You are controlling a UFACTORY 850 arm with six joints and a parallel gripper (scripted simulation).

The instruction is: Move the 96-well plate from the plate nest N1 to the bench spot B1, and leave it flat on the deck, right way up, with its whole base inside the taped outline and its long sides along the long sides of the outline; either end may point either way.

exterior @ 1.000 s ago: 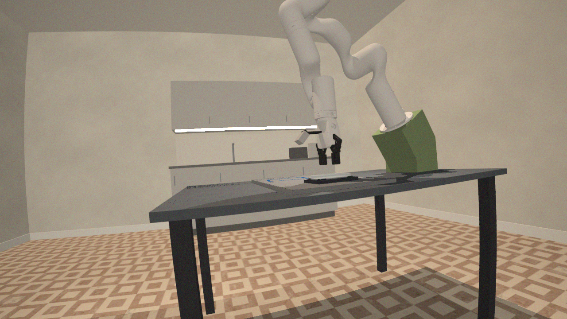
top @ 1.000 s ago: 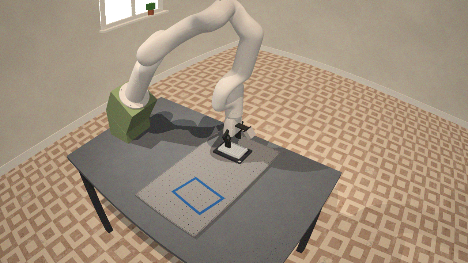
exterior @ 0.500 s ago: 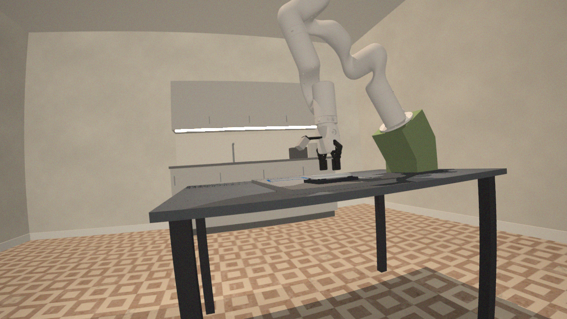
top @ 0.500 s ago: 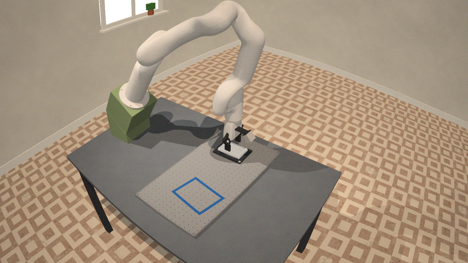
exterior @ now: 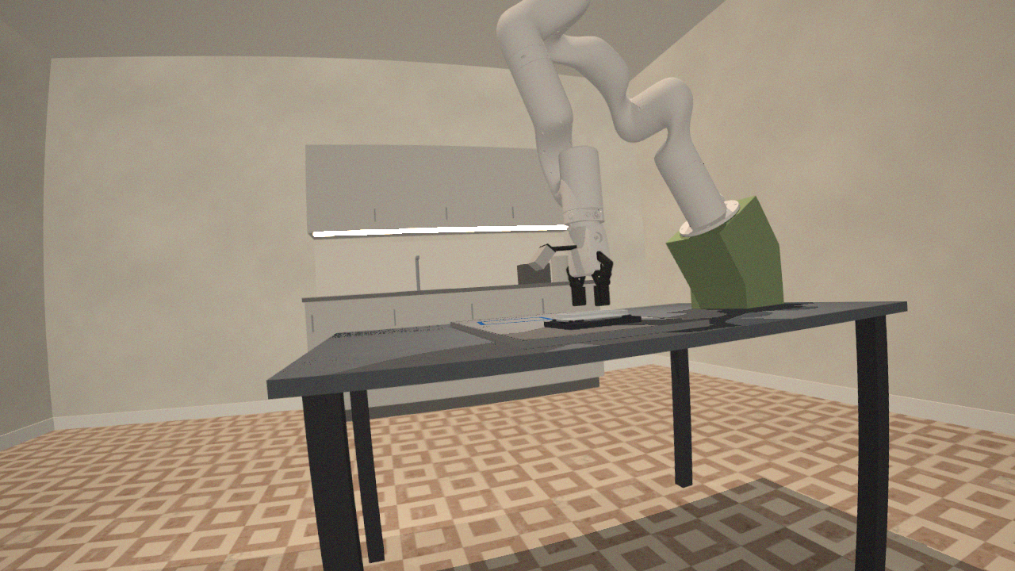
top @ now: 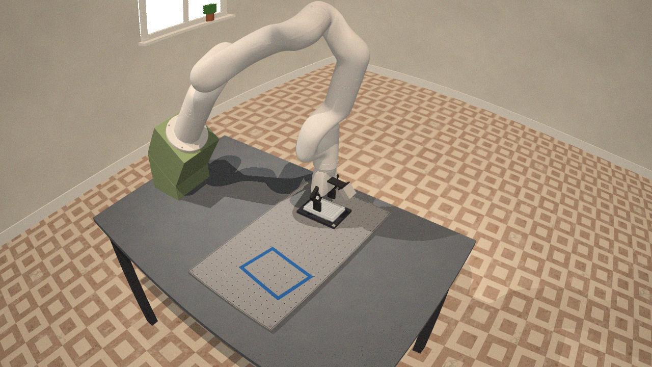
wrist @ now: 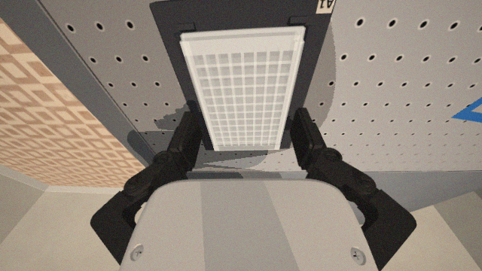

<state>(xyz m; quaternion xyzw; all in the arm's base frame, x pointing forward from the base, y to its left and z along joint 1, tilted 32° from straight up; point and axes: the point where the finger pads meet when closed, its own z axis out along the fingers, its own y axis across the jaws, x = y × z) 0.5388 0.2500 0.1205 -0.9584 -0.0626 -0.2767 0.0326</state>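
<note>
Spanning a dark table, perforated deck lies under the wide-apart end effector.

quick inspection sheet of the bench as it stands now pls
surface: dark table carrying a grey perforated board
job's things: white well plate flat in its black nest; blue taped outline has nothing inside it
clutter: nothing seen
grippers: gripper open, fingers either side of the plate's near end, not gripping
cables: nothing seen
surroundings: green arm base, window with potted plant, counter behind
</note>
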